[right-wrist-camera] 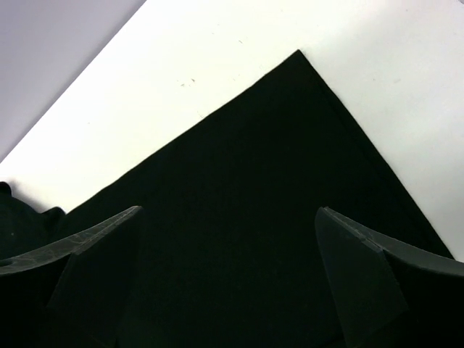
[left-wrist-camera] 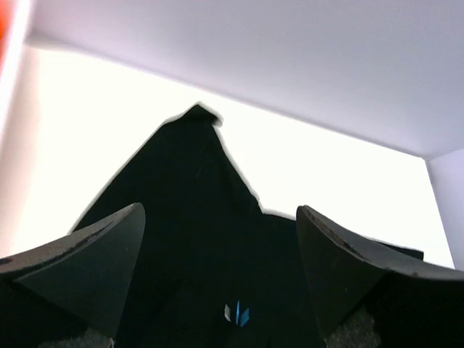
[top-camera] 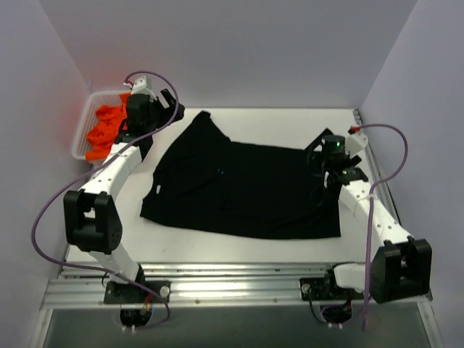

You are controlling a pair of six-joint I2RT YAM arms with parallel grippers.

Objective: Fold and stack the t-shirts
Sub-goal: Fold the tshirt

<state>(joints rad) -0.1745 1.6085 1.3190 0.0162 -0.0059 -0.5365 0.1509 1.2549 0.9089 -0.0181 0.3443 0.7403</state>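
Observation:
The black t-shirt (top-camera: 246,192) lies spread flat on the white table, hem to the right, one sleeve tip pointing to the back. Its light-blue star mark (top-camera: 220,172) faces up and also shows in the left wrist view (left-wrist-camera: 237,313). My left gripper (top-camera: 167,109) is open and empty, above the shirt's back-left sleeve (left-wrist-camera: 196,167). My right gripper (top-camera: 317,154) is open and empty, above the shirt's right part (right-wrist-camera: 246,188) near a hem corner. The orange t-shirts (top-camera: 105,130) lie bunched in the basket at the back left.
A white mesh basket (top-camera: 81,123) stands at the back left, against the left wall. Walls close in the table on the left, back and right. A metal rail (top-camera: 232,286) runs along the near edge by the arm bases.

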